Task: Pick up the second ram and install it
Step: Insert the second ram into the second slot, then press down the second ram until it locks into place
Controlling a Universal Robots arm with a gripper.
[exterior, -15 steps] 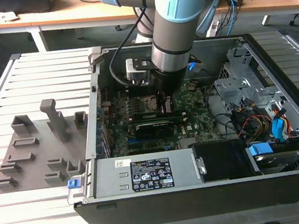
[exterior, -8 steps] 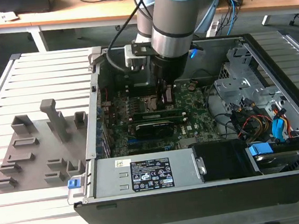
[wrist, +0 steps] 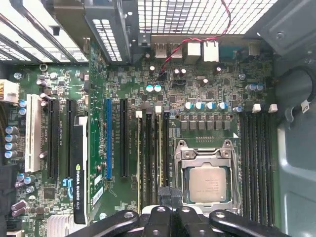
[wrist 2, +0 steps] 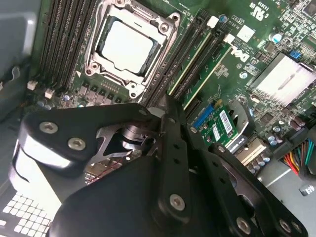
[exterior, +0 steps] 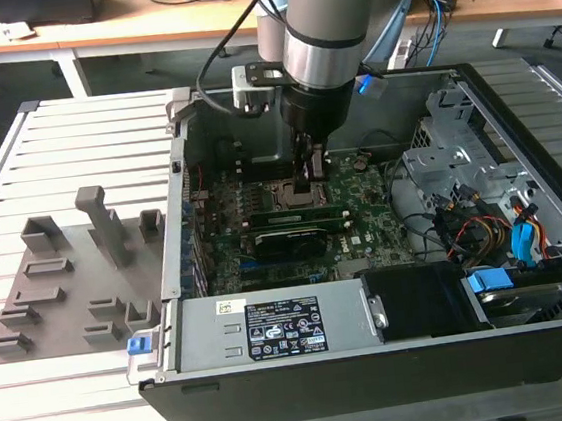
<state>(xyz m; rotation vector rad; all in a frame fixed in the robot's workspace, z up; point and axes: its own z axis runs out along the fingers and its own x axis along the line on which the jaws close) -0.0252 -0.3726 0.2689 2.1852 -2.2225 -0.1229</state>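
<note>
And here we are inside the open computer case [exterior: 513,126], its green motherboard [exterior: 366,202] lying flat on the floor of it. Everything hangs off one landmark: the processor socket [exterior: 284,195], square and metal-framed in the middle of the board.

Well away from the socket, outside the case on the exterior view's left, the grey holder tray [exterior: 59,294] sits on the slatted table. The arm [exterior: 323,35] drops straight down into the case, right beside the socket.

Just past the socket, on the side nearer the exterior camera, a graphics card [exterior: 289,242] lies parallel to the memory slots.

Now the gripper [wrist 2: 165,106]: a little above the board and beside the socket. In both wrist views the two black fingertips [wrist: 168,195] are drawn together with no gap showing between them.

And the second ram [wrist: 159,148]: upright in a slot right alongside the socket. It's the nearer to the socket of two sticks [wrist 2: 210,74] there. The closed tips hover over one end of it. They're neither pinching its top edge nor resting on it.
</note>
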